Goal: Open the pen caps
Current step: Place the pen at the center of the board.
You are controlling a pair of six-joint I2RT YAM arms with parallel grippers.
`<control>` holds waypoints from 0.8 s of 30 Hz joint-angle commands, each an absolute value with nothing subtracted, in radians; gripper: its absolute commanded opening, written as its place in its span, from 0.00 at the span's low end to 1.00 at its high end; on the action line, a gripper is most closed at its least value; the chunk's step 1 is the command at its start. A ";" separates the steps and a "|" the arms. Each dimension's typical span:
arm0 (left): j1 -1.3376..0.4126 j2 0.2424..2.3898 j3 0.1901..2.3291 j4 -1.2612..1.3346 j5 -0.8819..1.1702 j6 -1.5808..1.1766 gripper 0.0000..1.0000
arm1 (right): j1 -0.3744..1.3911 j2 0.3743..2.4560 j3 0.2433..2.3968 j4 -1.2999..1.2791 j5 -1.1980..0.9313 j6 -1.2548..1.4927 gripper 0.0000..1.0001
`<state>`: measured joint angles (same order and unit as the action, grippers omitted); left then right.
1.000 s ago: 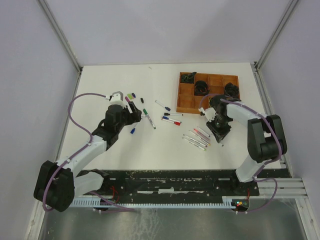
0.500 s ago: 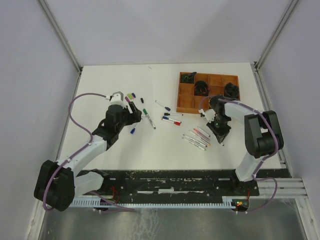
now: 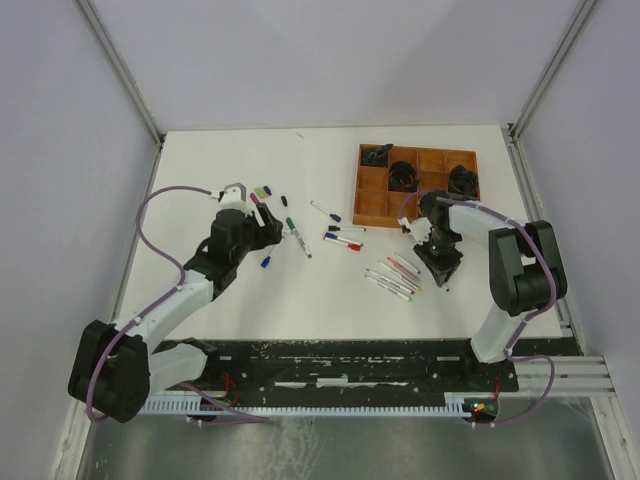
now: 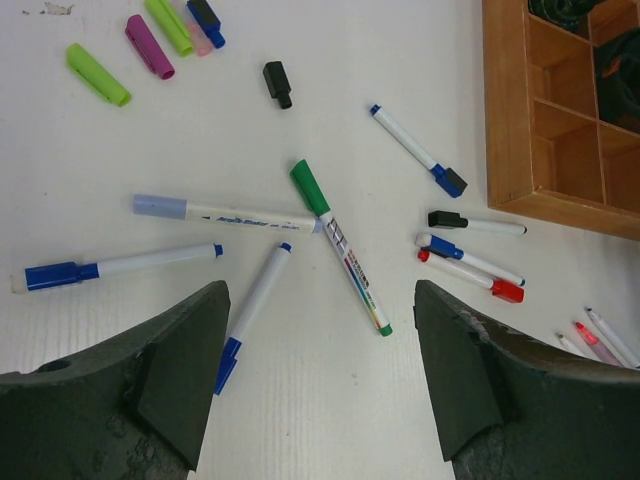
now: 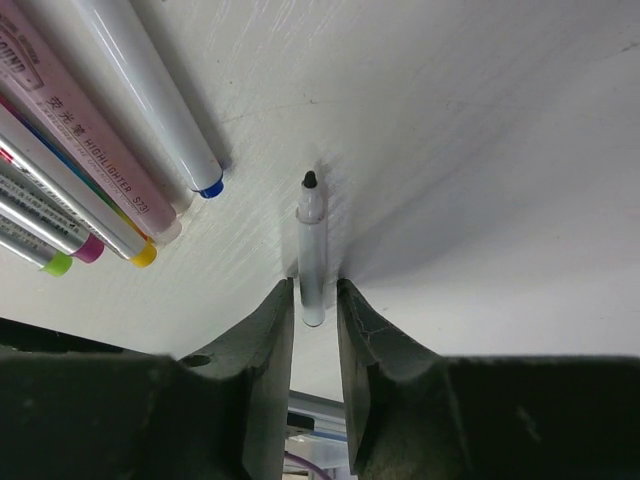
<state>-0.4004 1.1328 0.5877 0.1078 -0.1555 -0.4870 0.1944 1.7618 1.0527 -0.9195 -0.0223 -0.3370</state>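
In the left wrist view several pens lie ahead of my left gripper, which is wide open and empty above the table: a green-capped pen, a blue-ended pen and others. Loose pen caps lie at the top left: green, purple, black. My right gripper points down at the table. Its fingers stand narrowly apart on either side of the back end of an uncapped black-tipped pen that lies on the table. In the top view, left gripper, right gripper.
A brown compartment tray with dark objects in some cells stands at the back right. A row of pens lies right beside the black-tipped pen; it also shows in the top view. More pens lie mid-table.
My right gripper has shifted a little and settled low over the black-tipped pen. The left arm has not moved.
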 commanded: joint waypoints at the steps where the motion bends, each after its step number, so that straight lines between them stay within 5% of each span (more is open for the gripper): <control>1: -0.393 1.135 0.620 0.152 -0.158 -0.447 0.81 | 0.196 1.714 1.083 -0.907 -0.031 -0.331 0.32; 14: -0.392 1.119 0.635 0.071 -0.263 -0.551 0.77 | 0.196 1.587 1.073 -0.904 -0.078 -0.342 0.38; 18: -0.403 1.061 0.588 0.098 -0.159 -0.645 0.75 | 0.196 1.492 1.070 -0.902 -0.121 -0.351 0.38; 24: -0.654 1.052 0.670 -0.022 -0.365 -0.684 0.74 | 0.196 1.319 1.058 -0.895 -0.301 -0.374 0.38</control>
